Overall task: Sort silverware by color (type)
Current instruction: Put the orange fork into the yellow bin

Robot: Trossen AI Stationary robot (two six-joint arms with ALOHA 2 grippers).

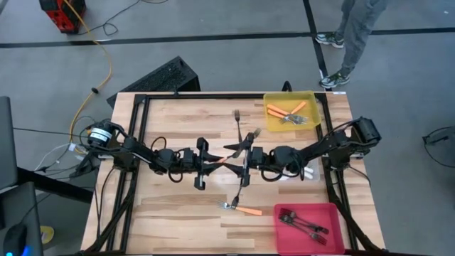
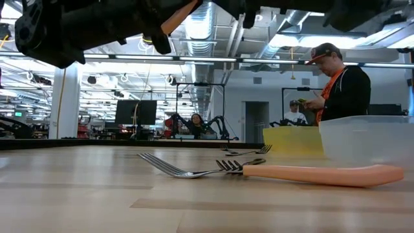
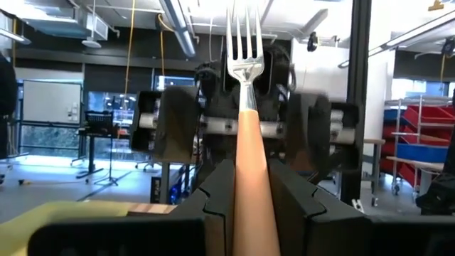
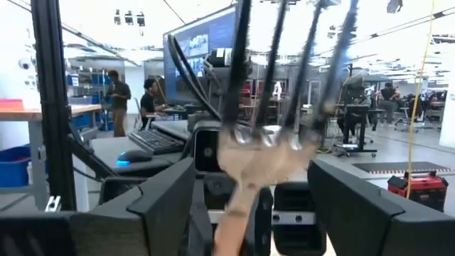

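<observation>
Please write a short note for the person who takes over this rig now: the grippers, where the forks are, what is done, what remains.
Left gripper: shut on an orange-handled fork, held at mid-table.
Right gripper: open, facing it, fingers either side of that fork's tines; a handover, it seems.
Done: orange forks in the yellow bin; dark forks in the red bin.
Left: the held fork; an orange fork with a metal fork at the near edge; loose forks beside the yellow bin.

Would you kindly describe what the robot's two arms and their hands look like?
Both arms are dark, nearly black, jointed segments with black cables looping along them. The left arm has a silvery cylindrical part near its base. The left hand ends in two blocky, angular black fingers; the right hand has similar dark, wedge-shaped fingers.
</observation>
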